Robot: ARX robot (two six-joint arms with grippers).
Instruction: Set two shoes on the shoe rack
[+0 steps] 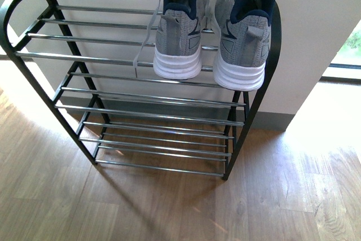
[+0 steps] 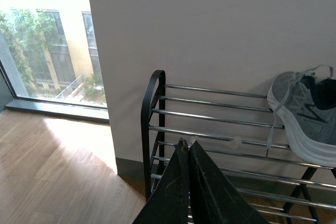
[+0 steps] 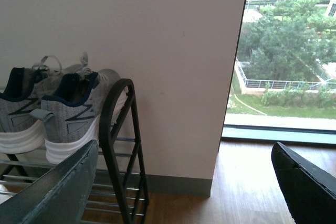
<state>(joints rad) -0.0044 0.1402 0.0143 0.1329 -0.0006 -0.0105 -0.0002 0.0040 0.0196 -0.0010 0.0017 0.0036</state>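
Observation:
Two grey knit sneakers, the left shoe (image 1: 179, 32) and the right shoe (image 1: 243, 36), stand side by side on the top shelf of the shoe rack (image 1: 113, 97), heels toward me, at its right end. A lace dangles from the left shoe through the rods. Neither arm shows in the front view. In the left wrist view my left gripper (image 2: 186, 142) is shut and empty, held before the rack (image 2: 153, 114), with one sneaker (image 2: 307, 114) off to the side. My right gripper (image 3: 184, 156) is open and empty beside the rack's end frame (image 3: 118, 145), near both sneakers (image 3: 63, 114).
The rack stands on a wooden floor (image 1: 169, 207) against a pale wall (image 1: 316, 21) with a grey skirting board (image 1: 271, 119). Its lower shelves carry nothing. Floor-to-ceiling windows (image 3: 286, 56) flank the wall on both sides.

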